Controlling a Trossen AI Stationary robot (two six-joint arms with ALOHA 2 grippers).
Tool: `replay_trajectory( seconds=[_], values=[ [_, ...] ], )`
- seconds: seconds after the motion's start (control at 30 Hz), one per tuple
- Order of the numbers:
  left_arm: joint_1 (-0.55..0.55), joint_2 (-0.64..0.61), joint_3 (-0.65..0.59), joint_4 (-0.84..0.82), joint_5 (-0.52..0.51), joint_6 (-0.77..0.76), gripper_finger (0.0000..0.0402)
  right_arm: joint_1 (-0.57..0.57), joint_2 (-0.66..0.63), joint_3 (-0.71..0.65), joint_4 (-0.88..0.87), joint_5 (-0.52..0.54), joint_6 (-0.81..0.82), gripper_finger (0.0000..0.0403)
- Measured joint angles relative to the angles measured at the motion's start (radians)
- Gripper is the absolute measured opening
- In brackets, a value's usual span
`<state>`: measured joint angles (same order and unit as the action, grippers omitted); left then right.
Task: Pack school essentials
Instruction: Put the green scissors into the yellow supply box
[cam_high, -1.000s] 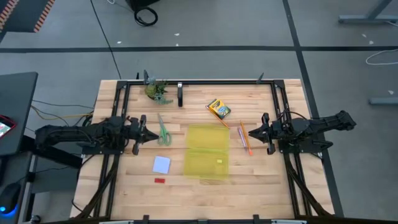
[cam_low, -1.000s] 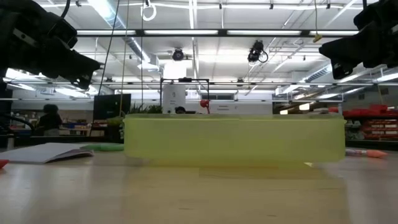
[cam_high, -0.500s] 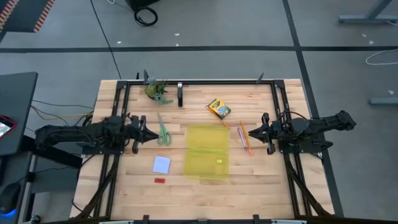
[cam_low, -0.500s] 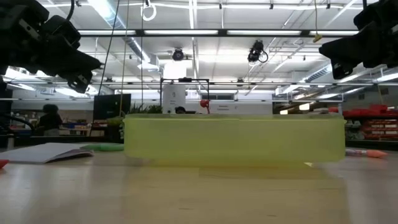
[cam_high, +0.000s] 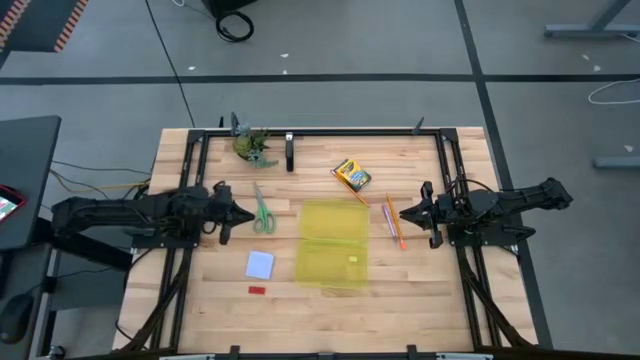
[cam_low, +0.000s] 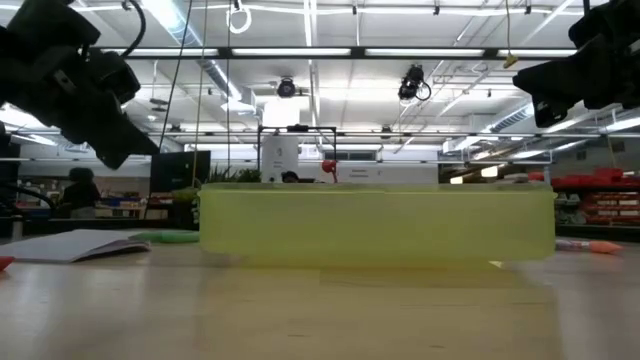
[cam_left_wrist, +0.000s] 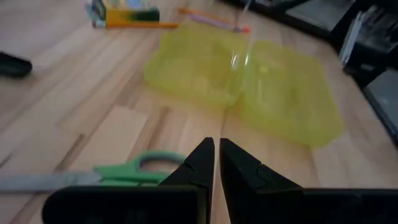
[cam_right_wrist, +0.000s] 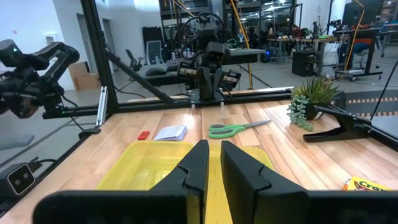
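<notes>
While our left gripper (cam_high: 228, 213) hangs just beside the green-handled scissors (cam_high: 262, 211), on their outer side, its fingers (cam_left_wrist: 200, 163) are pressed nearly together with only a thin slit between them — clenched on nothing. Seen from its wrist, the scissors' green loop lies right ahead of the fingertips, and past it sits the open translucent yellow case (cam_left_wrist: 249, 81), both halves lying flat on the wooden table (cam_high: 430, 270).

Our right gripper (cam_high: 421, 213) waits on the opposite side of the table, near the orange pencil (cam_high: 396, 224) and the purple pen (cam_high: 387, 213), which lie side by side between it and the case (cam_high: 333, 245). Its fingers (cam_right_wrist: 198, 163) are likewise drawn close, holding nothing.

From above we find the yellow-green crayon box (cam_high: 352, 175) at the far side of the case, set at a slant. The pale blue note pad (cam_high: 260, 264) lies on the near left, well clear of the case, and the tiny red eraser (cam_high: 258, 290) sits just nearer than the pad. A leafy green plant clump (cam_high: 251, 145) stands at the far edge by the black frame rail — right beside the black stapler-like object.

At table height the case (cam_low: 377, 225) fills the middle, with the pad (cam_low: 75, 246) low on one side.
</notes>
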<state>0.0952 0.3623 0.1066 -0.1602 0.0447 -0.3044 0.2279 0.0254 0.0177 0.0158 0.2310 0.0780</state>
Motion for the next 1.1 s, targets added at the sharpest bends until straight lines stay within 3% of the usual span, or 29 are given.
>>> replay_trajectory(
  seconds=[0.33,0.7,0.87,1.1],
  values=[
    [0.008,0.189,0.008,-0.016,-0.067,-0.066,0.0038,0.0,0.0,0.0,0.0,0.0,0.0,0.0051],
    [0.026,0.432,0.175,-0.234,-0.129,-0.156,0.0054,0.0,0.0,0.0,0.001,0.0,0.0,0.0051],
    [0.045,0.542,0.258,-0.336,-0.152,-0.166,0.0089,0.0,0.0,0.0,0.001,0.0,0.0,0.0051],
    [0.055,0.684,0.334,-0.361,-0.174,-0.341,0.015,0.0,0.0,0.0,0.001,0.0,0.0,0.0051]
  ],
)
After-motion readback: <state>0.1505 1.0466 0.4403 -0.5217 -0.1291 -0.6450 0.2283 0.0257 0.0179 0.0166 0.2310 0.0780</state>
